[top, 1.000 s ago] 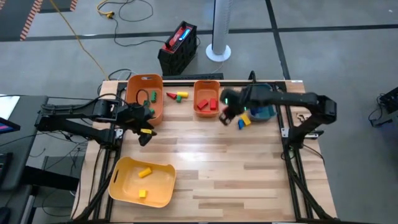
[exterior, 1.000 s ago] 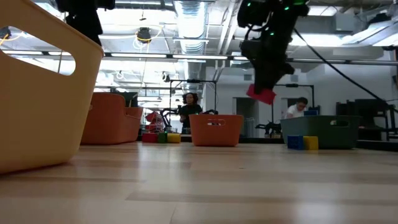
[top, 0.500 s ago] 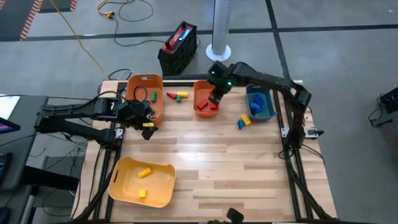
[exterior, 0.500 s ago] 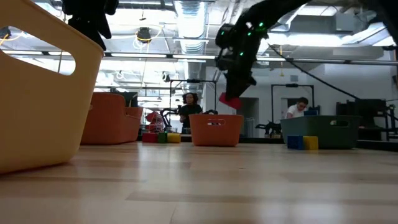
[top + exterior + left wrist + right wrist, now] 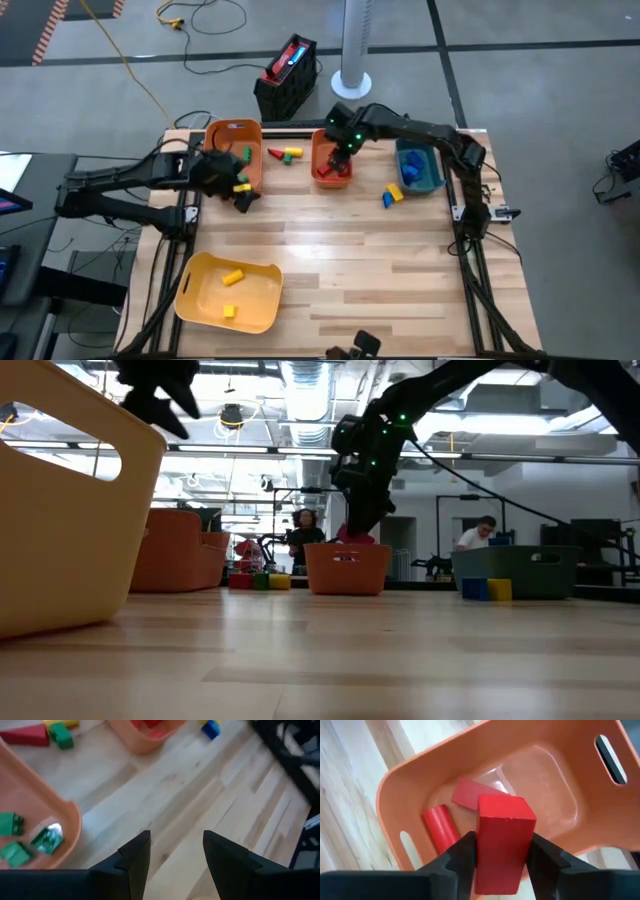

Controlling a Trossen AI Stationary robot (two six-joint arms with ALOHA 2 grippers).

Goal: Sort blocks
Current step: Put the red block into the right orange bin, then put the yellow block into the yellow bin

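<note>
Two arms over the wooden table. Right tool hangs above the small orange bin at the table's far middle, its fingers pressed on both sides of a red rectangular block, which is tilted over the bin's open top. Inside that bin: a red cylinder and a flat red block, lying side by side on the bottom.

Left tool sits off the near corner of the larger orange bin at far left. Fingers stand apart; the wrist view shows only bare table between them. In the high view a yellow piece shows at the tool; I cannot tell whether it is gripped. Green blocks lie in that larger bin.

Between the two orange bins, on the table: red, green and yellow blocks in a loose cluster. Blue and yellow blocks lie just beside the teal bin. Yellow bin at near left holds two yellow blocks.
</note>
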